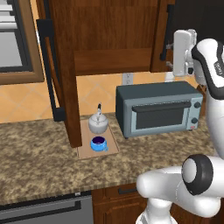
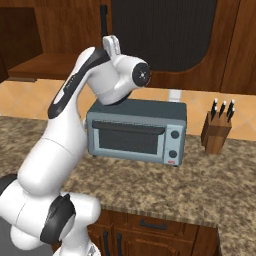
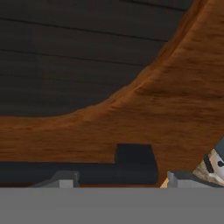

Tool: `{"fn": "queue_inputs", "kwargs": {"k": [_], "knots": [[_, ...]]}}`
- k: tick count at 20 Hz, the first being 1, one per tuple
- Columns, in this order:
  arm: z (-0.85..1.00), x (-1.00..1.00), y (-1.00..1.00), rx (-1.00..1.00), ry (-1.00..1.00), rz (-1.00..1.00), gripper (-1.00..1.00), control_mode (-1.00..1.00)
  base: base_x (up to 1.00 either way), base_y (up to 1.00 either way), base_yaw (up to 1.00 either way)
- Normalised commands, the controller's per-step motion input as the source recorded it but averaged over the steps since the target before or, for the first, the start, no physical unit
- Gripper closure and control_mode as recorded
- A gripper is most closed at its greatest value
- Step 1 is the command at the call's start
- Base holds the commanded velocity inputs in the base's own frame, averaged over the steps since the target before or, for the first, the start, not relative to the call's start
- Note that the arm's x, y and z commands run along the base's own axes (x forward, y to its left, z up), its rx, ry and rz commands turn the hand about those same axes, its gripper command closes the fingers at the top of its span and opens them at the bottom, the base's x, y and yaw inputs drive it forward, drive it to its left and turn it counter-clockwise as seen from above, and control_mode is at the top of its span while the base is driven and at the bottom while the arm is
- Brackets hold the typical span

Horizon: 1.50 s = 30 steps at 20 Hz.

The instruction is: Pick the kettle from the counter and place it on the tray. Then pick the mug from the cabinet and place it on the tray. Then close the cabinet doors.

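Counter (image 1: 39,148) tray (image 1: 83,151) runs front-to-back, kettle (image 1: 98,123) behind mug (image 1: 99,143)

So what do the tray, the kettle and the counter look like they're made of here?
Tray: light tan wood, matte, plain flat board look. Kettle: probably metal, silvery-white with a soft sheen and a thin dark handle. Counter: stone, granite-like, brown-and-tan speckle with a dark front edge. All rendered, so these are looks only.

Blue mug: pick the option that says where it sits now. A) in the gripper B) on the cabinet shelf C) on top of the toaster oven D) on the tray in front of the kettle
D: the blue mug rests on the tray, just in front of the kettle.
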Motion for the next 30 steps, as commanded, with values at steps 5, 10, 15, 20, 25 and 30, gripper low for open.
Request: {"fn": "queue_inputs", "kwargs": {"k": [5, 10, 15, 20, 25, 30], "knots": [[-0.1, 0.11, 0.04, 0.0, 0.0, -0.13, -1.0, -1.0, 0.0, 0.0, 0.0], [0.0, -0.21, 0.02, 0.0, 0.02, -0.09, -1.0, -1.0, 0.0, 0.0, 0.0], [0.07, -0.43, 0.16, 0.0, 0.16, 0.0, -1.0, -1.0, 0.0, 0.0, 0.0], [0.04, -0.47, 0.2, -0.02, 0.18, 0.0, -1.0, -1.0, 0.0, 0.0, 0.0], [0.0, -0.49, 0.12, -0.14, 0.06, 0.0, -1.0, -1.0, 0.0, 0.0, 0.0], [0.0, -0.46, 0.17, -0.25, 0.0, 0.01, -1.0, -1.0, 0.0, 0.0, 0.0]]}}
